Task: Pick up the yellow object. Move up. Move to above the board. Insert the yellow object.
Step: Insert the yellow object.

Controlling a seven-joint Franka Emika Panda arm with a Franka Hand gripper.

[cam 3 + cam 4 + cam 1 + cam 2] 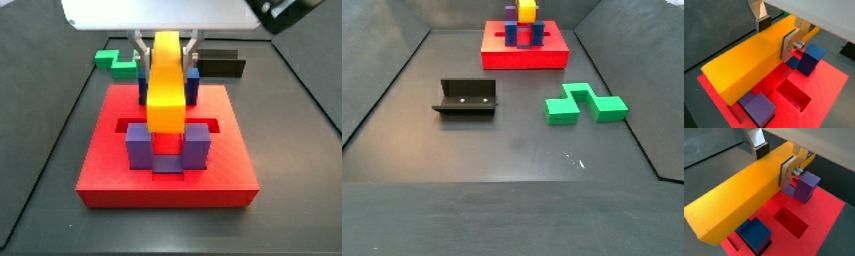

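My gripper [776,35] is shut on the yellow object [744,65], a long yellow-orange bar, with one finger on each long side. It is also seen in a wrist view [774,162]. The bar [166,90] hangs over the red board [107,180], lengthwise along the gap between the blue posts [194,85] and the purple posts [140,145]. Its underside is near post-top height. I cannot tell whether it touches them. In a side view the bar [527,10] shows end-on above the board [496,58].
A green zigzag block [585,103] lies on the dark floor, also seen behind the board [118,62]. The black fixture [465,97] stands on the floor, also beside the board's far corner [222,66]. An open recessed slot [794,95] lies beside the bar.
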